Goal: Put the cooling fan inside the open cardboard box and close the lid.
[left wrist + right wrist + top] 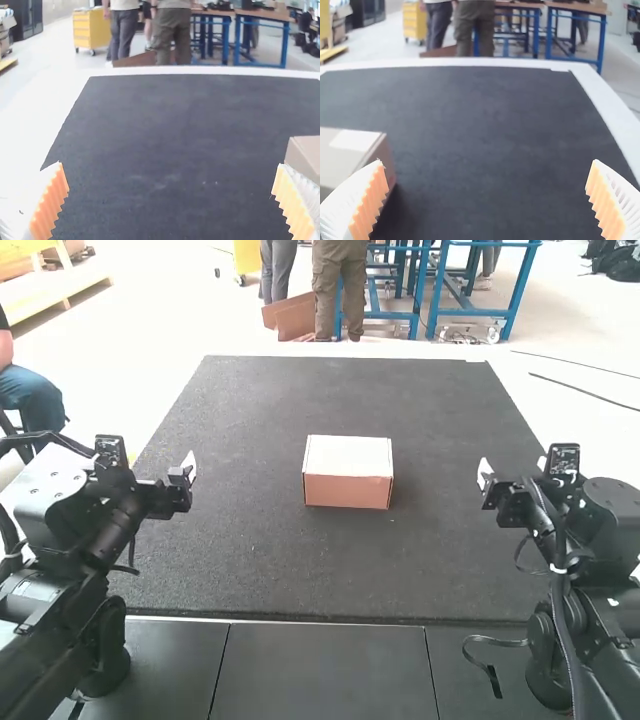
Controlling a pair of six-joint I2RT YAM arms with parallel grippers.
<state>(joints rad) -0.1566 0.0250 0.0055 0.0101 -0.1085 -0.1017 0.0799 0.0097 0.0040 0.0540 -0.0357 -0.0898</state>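
Cardboard box point(347, 472): lid down, sitting in the middle of the black mat point(250, 420).
Left hand point(186, 477): released, fingers apart, by the mat's left edge.
Right hand point(486, 484): released, by the mat's right edge.

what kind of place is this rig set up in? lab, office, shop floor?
Probably a workshop or factory hall: blue steel workbenches and a yellow wheeled cabinet stand beyond the black mat that holds a cardboard box.

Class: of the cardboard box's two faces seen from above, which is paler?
The box's top face looks whitish; the front face, towards the arms, is brown.
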